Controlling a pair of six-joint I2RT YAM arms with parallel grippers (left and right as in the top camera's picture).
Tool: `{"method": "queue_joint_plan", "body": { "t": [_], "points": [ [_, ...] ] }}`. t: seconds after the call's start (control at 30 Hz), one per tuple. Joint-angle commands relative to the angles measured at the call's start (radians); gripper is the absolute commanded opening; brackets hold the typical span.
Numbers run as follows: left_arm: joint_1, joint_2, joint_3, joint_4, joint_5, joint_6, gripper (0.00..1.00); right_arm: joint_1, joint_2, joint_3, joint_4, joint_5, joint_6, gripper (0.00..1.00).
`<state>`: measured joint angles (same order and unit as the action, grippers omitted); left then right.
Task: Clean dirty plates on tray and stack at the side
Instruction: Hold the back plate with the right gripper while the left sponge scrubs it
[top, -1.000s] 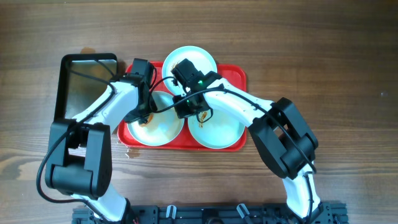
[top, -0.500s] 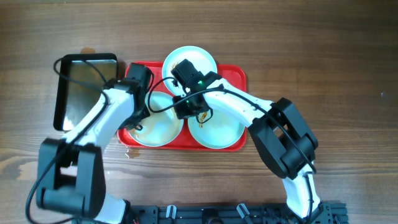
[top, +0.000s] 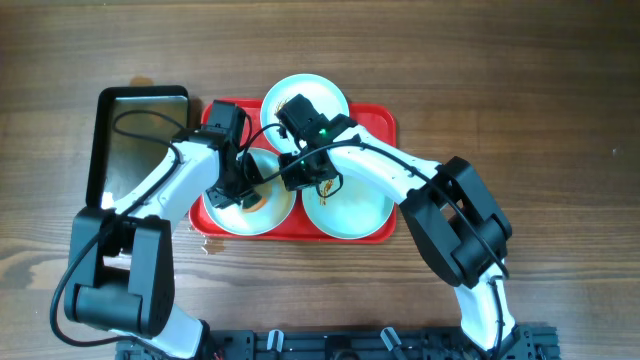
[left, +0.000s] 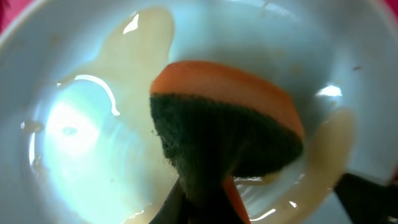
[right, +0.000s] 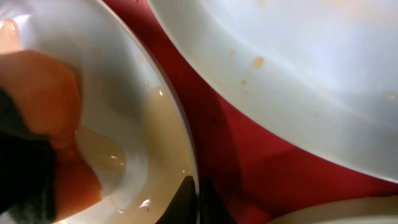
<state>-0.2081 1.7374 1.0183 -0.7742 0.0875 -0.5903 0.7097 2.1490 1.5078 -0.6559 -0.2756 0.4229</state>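
Scrubbing the lower-left plate (top: 272, 216) directly beneath my left end effector (top: 245, 190), which is clamping the sponge (left: 224, 118); right end effector (right: 194, 196) is pinching the plate's right rim.

Wooden table (top: 520, 90): tray (top: 378, 116), black pan (top: 125, 165)

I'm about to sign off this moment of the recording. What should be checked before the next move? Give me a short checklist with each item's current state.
1. The sponge held in left jaws: ok.
2. The sponge pressed into the front-left plate: ok.
3. Pinch by right jaws on that plate's rim: ok.
4. That plate wiped clean: not ok, yellowish sauce film shows.
5. All three plates sitting on the tray: ok.
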Motion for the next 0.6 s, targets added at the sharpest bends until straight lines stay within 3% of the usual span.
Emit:
{"method": "queue_joint_plan", "body": {
  "t": [0.0,0.1,0.23,0.57],
  "points": [
    [-0.003,0.018,-0.053,-0.028,-0.091,-0.016,0.04,0.0,0.026,-0.016,-0.011,0.013,-0.003,0.04],
    [-0.003,0.018,-0.053,-0.13,-0.328,-0.017,0.04,0.0,0.026,-0.016,-0.011,0.013,-0.004,0.04],
    [-0.003,0.018,-0.051,-0.159,-0.484,-0.017,0.04,-0.001,0.026,-0.016,-0.011,0.013,-0.004,0.04],
    [-0.003,-0.026,0.122,-0.185,-0.517,-0.018,0.04,0.0,0.026,-0.016,-0.005,0.013,-0.005,0.04]
  ]
}}
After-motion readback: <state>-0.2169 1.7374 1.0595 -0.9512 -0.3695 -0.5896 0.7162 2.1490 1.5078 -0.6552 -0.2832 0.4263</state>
